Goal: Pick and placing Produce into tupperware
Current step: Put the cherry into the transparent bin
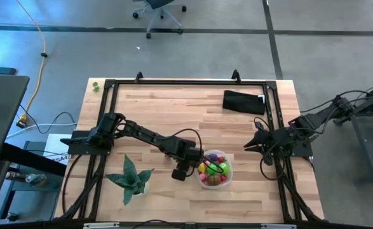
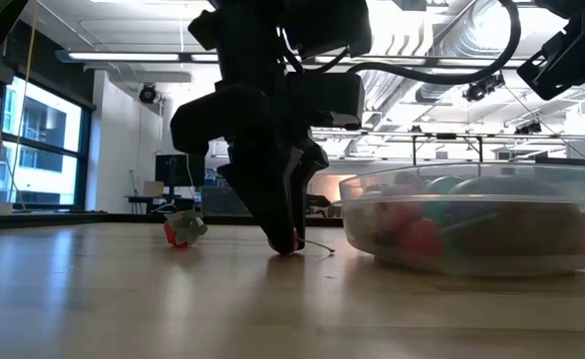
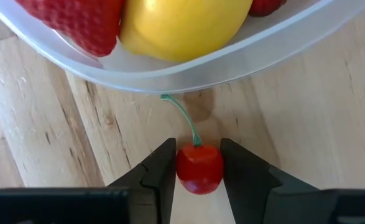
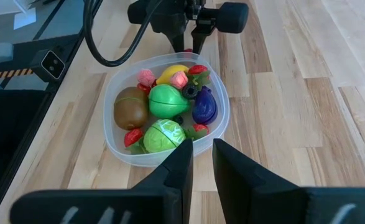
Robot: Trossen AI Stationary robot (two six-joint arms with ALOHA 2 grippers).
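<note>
The clear round tupperware [image 1: 230, 166] stands near the table's front, right of centre, and holds several produce pieces: brown, yellow, green, purple and red. Just left of it a small red cherry [image 3: 199, 169] with a green stem lies on the wood. My left gripper [image 3: 198, 152] points steeply down over it, shut on the cherry. In the low view a small red-and-green piece [image 2: 182, 228] lies on the table beyond the left gripper [image 2: 290, 237]. My right gripper [image 4: 203, 152] hovers near the right edge, aimed at the tupperware [image 4: 117, 146], with a narrow empty gap between its fingers. My left gripper pinches the cherry's round body [image 3: 183, 171] between its two fingers, one on each side. The fingers come from above, slanting slightly toward the tupperware. The cherry sits low at the table top, and its stem [image 3: 185, 121] points out toward the tupperware's wall [image 3: 170, 78].
A green spiky potted plant [image 1: 132, 178] stands at the front left, close to the left arm. A black pouch [image 1: 243, 102] lies at the far right. A black frame [image 1: 186, 81] runs round the table. Bare wood fills the table's middle and far left.
</note>
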